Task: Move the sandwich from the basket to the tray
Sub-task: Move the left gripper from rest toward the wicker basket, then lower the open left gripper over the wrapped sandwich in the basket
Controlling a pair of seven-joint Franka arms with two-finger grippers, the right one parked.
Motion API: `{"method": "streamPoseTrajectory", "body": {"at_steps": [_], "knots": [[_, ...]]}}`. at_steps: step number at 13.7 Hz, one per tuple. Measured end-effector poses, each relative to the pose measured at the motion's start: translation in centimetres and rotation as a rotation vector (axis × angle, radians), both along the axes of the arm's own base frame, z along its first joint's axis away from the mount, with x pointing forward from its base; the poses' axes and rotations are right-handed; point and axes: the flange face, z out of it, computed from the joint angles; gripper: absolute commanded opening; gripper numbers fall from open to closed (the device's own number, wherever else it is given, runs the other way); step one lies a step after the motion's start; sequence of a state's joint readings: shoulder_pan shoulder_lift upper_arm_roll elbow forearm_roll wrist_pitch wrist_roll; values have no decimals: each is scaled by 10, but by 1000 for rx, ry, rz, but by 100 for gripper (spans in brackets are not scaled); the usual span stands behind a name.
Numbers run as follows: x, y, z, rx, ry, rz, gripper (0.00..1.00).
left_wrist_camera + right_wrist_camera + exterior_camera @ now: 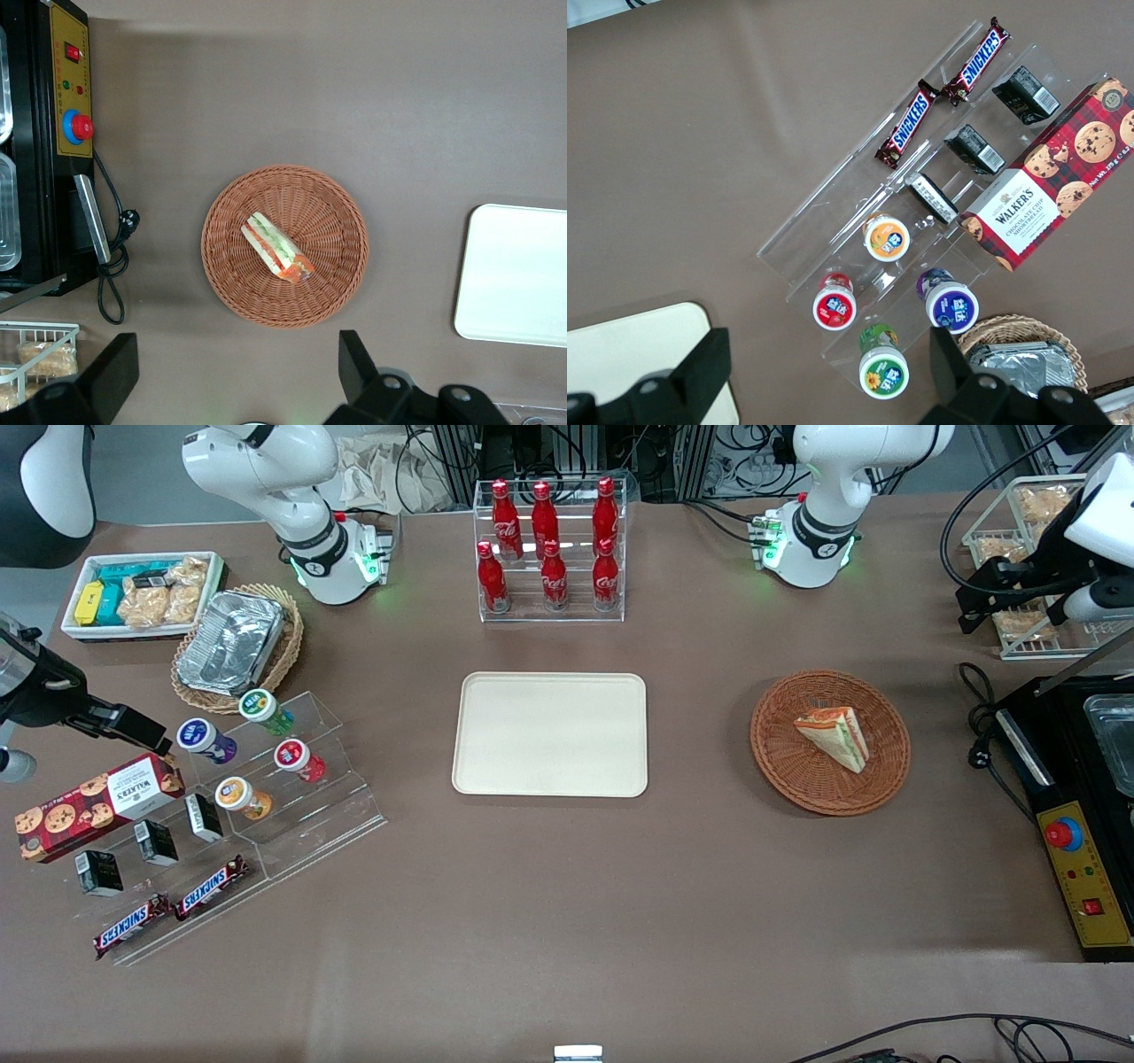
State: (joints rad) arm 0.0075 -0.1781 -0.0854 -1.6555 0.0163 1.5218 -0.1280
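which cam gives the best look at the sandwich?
Left wrist view: the sandwich lies unobstructed in the basket, seen from directly above, with the open tool high over it. Front view shows it smaller, at an angle. Right wrist view misses it.

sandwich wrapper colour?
Orange with green print on the sandwich; left wrist view shows it best. Pincer open above it.

Front overhead; wrist cams downward.

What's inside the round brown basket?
One sandwich lies in the basket, a wedge with red and green filling showing. Its underside is hidden against the weave. The gripper hangs open above the basket, touching nothing.
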Motion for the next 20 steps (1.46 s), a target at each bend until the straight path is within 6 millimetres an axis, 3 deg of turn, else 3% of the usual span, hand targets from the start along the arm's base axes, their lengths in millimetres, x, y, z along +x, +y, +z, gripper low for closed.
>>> {"method": "streamPoseTrajectory", "body": {"at_steps": [10, 20], "knots": [[-2, 0, -4, 3, 21, 1, 100], [-1, 5, -85, 15, 145, 118, 100]]}}
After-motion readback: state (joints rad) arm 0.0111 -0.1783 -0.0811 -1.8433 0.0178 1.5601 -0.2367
